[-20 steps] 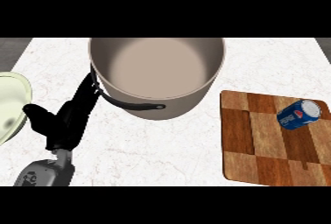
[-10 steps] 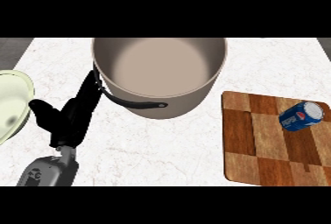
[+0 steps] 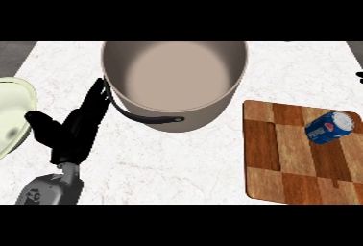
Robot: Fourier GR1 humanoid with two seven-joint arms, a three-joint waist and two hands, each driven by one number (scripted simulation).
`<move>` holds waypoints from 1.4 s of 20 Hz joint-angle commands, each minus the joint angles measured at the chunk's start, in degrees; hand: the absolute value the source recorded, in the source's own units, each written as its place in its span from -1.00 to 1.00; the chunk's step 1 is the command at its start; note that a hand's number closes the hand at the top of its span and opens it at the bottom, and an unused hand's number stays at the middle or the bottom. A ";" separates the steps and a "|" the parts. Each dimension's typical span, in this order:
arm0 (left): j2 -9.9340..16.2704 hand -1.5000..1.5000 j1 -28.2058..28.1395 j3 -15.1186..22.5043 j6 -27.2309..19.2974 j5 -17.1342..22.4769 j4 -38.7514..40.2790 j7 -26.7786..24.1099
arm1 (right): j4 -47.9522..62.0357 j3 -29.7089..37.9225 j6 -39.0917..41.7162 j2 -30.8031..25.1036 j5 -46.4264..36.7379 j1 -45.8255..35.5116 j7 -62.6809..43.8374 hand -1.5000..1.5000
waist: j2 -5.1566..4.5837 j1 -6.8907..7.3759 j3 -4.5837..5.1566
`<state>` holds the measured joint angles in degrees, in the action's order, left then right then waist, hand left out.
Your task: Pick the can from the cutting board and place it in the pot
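At frame right, one wooden cutting board (image 3: 284, 158) carries one blue can (image 3: 329, 127) standing upright. One beige round pot (image 3: 175, 79), dark-handled, stands at upper centre. One left hand (image 3: 71, 132) at lower left, fingers straight and together, holds nothing. One pale plate (image 3: 13, 113) at left edge.
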<state>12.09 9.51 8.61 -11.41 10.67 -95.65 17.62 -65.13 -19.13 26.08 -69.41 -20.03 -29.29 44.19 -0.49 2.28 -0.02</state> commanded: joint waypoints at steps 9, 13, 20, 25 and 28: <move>-0.48 0.00 -2.36 -1.29 0.63 -1.65 -1.06 -0.80 | 3.76 -0.78 4.42 5.40 -3.34 -2.84 5.81 -1.00 | 0.45 -1.75 0.04; -0.51 0.00 -4.65 -2.48 2.25 -0.21 -2.16 -2.09 | 6.39 -0.82 1.32 6.03 -4.80 -0.09 8.40 -1.00 | 0.44 -1.75 0.03; -1.78 0.00 0.07 -2.70 0.56 -2.91 -0.31 1.47 | 1.08 -0.06 6.24 10.43 -6.02 -3.50 -4.12 -1.00 | 0.46 -1.89 0.04; -1.49 0.00 -3.15 -3.30 3.08 -1.51 -2.81 1.70 | 6.40 0.23 5.56 14.56 -11.47 -6.41 -6.84 -1.00 | 0.36 -1.34 0.03; -3.01 0.00 -1.88 -2.46 0.86 -3.78 -3.08 3.76 | -2.57 0.75 2.43 14.68 -12.58 1.86 -8.57 -1.00 | 0.60 -2.39 0.03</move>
<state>10.00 6.93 5.54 -9.13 8.19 -96.79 18.09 -64.09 -19.11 27.45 -55.67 -30.45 -30.74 35.59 -0.01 0.32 0.02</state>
